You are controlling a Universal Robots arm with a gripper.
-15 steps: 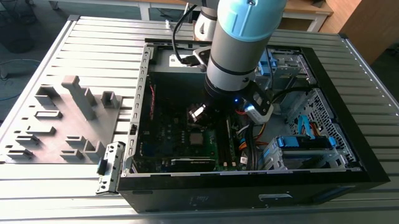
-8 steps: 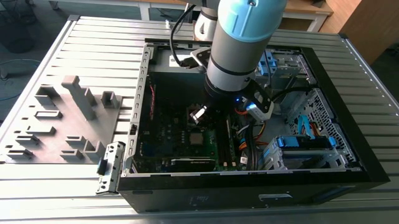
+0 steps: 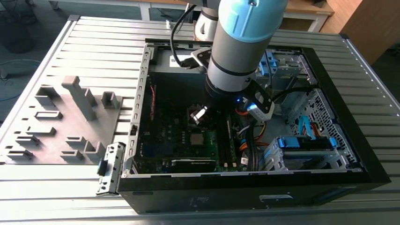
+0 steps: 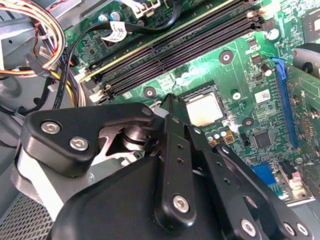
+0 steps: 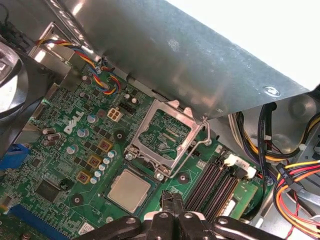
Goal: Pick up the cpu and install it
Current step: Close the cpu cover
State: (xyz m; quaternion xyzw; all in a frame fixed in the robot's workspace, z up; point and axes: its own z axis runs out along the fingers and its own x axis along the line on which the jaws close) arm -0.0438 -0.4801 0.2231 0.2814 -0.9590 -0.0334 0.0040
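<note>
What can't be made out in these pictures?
- Whether the cpu is fully seated: hard to tell from above in the first wrist view.
- Part of the motherboard in the exterior view: hidden behind the arm.
- The gripper's body in the first wrist view: cut off by the picture's edge.

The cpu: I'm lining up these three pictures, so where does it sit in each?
Exterior view: cpu seated on the green board.
Second wrist view: cpu just past the tool.
First wrist view: cpu next to the raised bracket.
Shared landmark: black memory slots.
</note>
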